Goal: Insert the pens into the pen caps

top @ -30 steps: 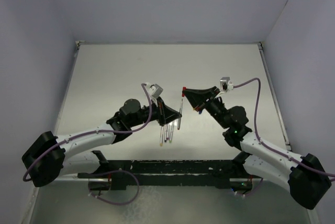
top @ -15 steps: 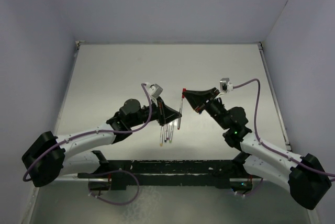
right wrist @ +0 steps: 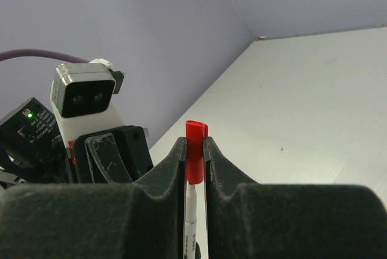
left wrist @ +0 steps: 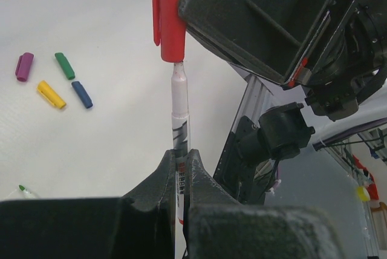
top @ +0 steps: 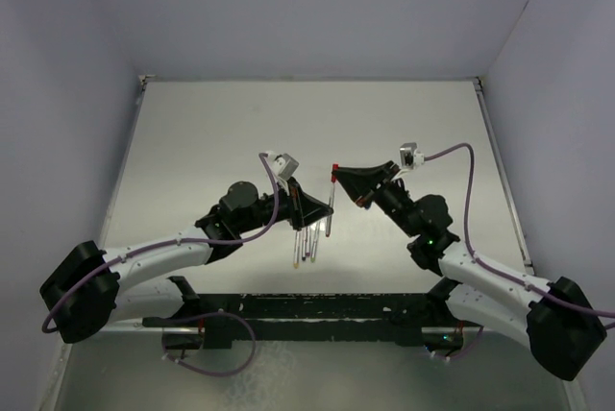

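Note:
My left gripper (top: 320, 216) is shut on a pale pen (left wrist: 179, 108) and holds it upright above the table. My right gripper (top: 338, 177) is shut on the red cap (right wrist: 195, 156). The cap's open end sits over the pen's tip (left wrist: 178, 68); the barrel below it still shows (right wrist: 191, 204). In the left wrist view the red cap (left wrist: 171, 17) is at the top, in the right gripper's black fingers. Purple (left wrist: 24, 66), green (left wrist: 65, 65), yellow (left wrist: 51, 94) and blue (left wrist: 81, 94) caps lie on the table. Several loose pens (top: 303, 243) lie below my left gripper.
A green-tipped pen end (left wrist: 24, 190) shows at the lower left of the left wrist view. The left wrist's camera block (right wrist: 81, 95) is close to my right gripper. White walls enclose the table (top: 211, 132) on three sides.
My right gripper has shifted slightly left and down with the red cap, closer onto the pen's tip. The left arm has held still.

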`<action>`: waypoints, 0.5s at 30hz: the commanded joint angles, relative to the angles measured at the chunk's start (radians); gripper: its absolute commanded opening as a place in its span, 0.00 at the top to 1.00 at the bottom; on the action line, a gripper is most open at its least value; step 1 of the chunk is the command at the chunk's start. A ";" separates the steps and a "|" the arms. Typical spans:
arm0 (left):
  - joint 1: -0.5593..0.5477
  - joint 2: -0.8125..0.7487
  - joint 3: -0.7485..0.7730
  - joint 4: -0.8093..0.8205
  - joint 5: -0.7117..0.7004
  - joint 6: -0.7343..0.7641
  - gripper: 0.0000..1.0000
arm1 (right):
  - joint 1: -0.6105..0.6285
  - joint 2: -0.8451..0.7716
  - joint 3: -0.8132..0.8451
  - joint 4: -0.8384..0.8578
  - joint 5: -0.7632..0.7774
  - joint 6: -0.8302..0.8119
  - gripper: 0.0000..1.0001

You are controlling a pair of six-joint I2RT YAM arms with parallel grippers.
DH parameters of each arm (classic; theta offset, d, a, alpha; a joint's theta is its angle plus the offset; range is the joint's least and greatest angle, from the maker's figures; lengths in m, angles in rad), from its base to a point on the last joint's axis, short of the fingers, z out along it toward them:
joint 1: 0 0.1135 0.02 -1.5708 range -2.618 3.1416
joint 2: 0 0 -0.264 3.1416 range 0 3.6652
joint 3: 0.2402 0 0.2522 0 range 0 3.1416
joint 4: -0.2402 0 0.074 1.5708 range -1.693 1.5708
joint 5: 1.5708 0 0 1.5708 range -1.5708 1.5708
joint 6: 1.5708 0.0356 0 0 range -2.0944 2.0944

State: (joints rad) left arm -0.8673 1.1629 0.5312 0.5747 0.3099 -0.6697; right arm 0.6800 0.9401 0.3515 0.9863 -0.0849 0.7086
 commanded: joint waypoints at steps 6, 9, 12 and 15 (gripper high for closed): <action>-0.006 -0.028 0.039 0.036 -0.018 0.016 1.00 | 0.005 0.019 -0.001 0.042 -0.066 0.034 1.00; -0.007 -0.028 0.038 0.041 -0.024 0.016 1.00 | 0.006 0.035 -0.001 0.037 -0.102 0.052 1.00; -0.007 -0.034 0.033 0.044 -0.030 0.015 1.00 | 0.007 0.037 -0.012 0.038 -0.116 0.060 1.00; -0.007 -0.051 0.024 0.044 -0.042 0.016 1.00 | 0.009 0.019 -0.019 0.012 -0.109 0.057 1.00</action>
State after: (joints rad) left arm -0.8669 1.1568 0.5312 0.5583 0.2794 -0.6693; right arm 0.6807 0.9768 0.3420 0.9852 -0.1570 0.7521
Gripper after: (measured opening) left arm 0.038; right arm 0.142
